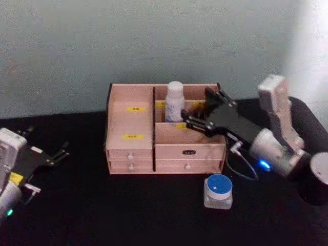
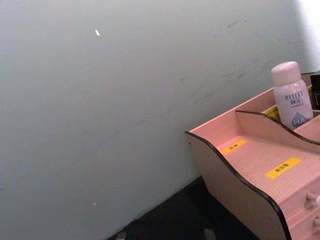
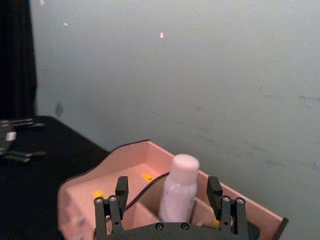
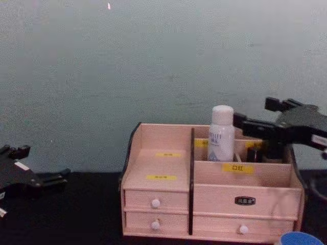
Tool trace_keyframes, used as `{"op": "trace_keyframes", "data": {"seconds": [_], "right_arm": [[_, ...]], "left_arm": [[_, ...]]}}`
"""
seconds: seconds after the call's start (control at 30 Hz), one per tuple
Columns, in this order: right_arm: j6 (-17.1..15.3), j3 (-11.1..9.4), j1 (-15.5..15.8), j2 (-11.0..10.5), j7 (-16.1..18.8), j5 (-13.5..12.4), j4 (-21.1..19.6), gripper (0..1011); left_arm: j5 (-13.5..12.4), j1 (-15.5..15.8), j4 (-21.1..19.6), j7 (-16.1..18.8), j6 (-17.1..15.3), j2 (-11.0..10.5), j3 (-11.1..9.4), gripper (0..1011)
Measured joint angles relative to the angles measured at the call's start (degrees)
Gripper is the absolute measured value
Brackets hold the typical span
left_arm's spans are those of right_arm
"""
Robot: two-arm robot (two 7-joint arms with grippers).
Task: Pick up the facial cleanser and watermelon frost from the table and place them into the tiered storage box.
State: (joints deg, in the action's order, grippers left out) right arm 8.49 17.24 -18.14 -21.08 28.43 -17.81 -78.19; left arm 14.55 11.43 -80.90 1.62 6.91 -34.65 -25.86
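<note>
Right tool (image 1: 200, 107): held over the right rear compartment of the tiered storage box (image 1: 130, 123); its fingers are spread apart.
Right tool, wrist view (image 3: 167, 185): a finger is seen on each side of the facial cleanser (image 3: 179, 200), with a gap on both sides; no contact can be made out.
Right tool, chest view (image 4: 255, 113): seen level with the bottle's cap and just to its right.
Facial cleanser (image 1: 175, 102): stood upright in the compartment under the right tool. Its base is hidden by the compartment wall, so its footing cannot be checked.
Facial cleanser, lettering: "RELLET" is read in the left wrist view (image 2: 292, 102); it is too small to read in the chest view (image 4: 222, 133).
Watermelon frost (image 1: 218, 190): set on the counter (image 1: 128, 210), lower than the right tool and nearer the robot, well apart from its fingers, just in front of the box's right drawers.
Watermelon frost, chest view (image 4: 299, 239): cut off by the lower edge, a sliver of blue lid being seen.
Tiered storage box, labels: the yellow labels are seen (image 4: 163, 168), but most of their text cannot be read.
Left tool (image 1: 51, 156): parked low over the counter, well to the left of the box; its fingers are seen apart, with nothing between them.
</note>
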Motion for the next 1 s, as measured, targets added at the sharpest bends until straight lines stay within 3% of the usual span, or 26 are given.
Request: {"op": "trace_keyframes", "data": {"seconds": [0.2,0.47,0.7,1.0], "right_arm": [[0.16,-1.35,6.21,-4.62,1.74,-2.38,-7.07,1000],[-1.70,-2.58,13.35,-10.16,2.96,-4.97,-13.27,1000],[-4.42,-2.61,17.03,-13.29,3.24,-6.29,-15.04,1000],[-6.87,-1.63,18.34,-15.20,3.26,-6.76,-14.65,1000]], "left_arm": [[0.00,0.00,0.00,0.00,0.00,0.00,0.00,1001],[0.00,0.00,0.00,0.00,0.00,0.00,0.00,1001],[-0.01,0.00,0.00,0.00,0.00,0.00,0.00,1001],[0.00,0.00,0.00,0.00,0.00,0.00,0.00,1001]]}}
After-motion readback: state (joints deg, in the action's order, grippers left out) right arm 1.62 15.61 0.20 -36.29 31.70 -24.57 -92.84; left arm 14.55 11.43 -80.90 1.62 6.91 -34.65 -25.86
